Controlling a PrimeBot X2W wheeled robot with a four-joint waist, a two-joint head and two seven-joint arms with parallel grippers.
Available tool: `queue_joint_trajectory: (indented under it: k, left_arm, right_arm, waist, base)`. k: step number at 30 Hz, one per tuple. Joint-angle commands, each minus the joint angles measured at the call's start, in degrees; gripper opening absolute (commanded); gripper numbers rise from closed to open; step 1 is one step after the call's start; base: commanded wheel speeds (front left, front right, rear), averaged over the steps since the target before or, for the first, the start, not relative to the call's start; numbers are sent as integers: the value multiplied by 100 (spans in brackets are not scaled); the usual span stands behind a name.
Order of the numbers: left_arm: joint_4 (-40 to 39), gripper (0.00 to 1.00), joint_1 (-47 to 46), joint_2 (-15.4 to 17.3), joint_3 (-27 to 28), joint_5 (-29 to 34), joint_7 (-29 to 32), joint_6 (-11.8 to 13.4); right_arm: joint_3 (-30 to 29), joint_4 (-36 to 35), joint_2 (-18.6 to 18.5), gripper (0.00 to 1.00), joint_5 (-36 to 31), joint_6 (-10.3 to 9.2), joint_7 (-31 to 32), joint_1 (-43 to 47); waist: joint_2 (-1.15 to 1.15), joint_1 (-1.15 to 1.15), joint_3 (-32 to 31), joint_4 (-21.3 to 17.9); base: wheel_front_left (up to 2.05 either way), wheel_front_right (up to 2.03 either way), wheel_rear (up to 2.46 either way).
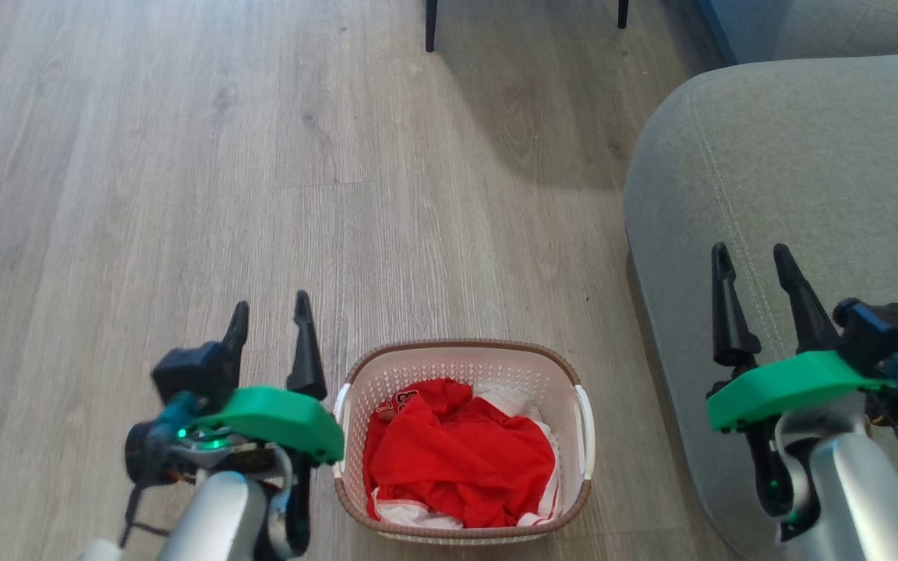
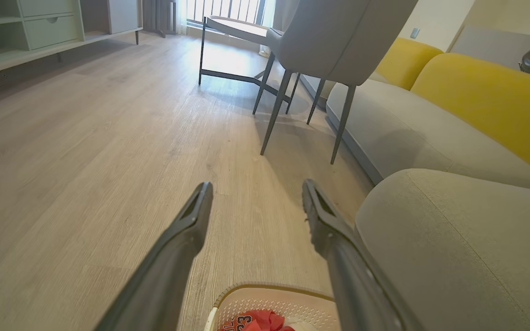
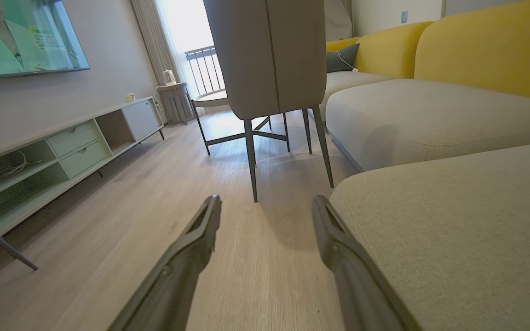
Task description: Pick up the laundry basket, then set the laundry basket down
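Note:
The laundry basket, white perforated plastic with a brown rim and white side handles, stands on the wooden floor between my arms. Red and white clothes fill it. My left gripper hangs open just left of the basket, above the floor, holding nothing. Over the grey sofa cushion to the basket's right, my right gripper is open and holds nothing. In the left wrist view the basket's far rim peeks in between the open left gripper. The right wrist view has the open right gripper over floor and cushion.
A grey sofa cushion lies close on the basket's right. A grey chair on thin dark legs stands ahead, with a small table behind it. A low cabinet runs along the left wall. Bare floor spreads ahead and left.

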Motion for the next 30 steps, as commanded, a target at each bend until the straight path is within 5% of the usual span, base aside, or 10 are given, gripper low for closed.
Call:
queue_joint_trajectory:
  k: [1,17,25,30]
  left_arm:
    - [-147,100,-377,102,-30,257,-83,134]
    - [-208,100,-443,55,-220,935,-351,450]
    - [-773,100,-413,20,-234,1641,-486,798]
    - [-776,100,-313,-29,-177,1703,-570,757]
  right_arm:
    - [117,-135,-86,100,-222,30,-106,-274]
    - [617,213,-241,100,-501,35,-373,-313]
    - [566,-219,-179,100,-976,38,-507,-311]
    - [564,-232,-127,100,-1156,39,-591,-240]
  waist:
    - [0,0,-3,-9]
    - [0,0,-30,-30]
    - [0,0,4,-27]
    - [0,0,-7,-21]
  base:
    - [0,0,0]
    - [0,0,0]
    - [0,0,0]
    - [0,0,0]
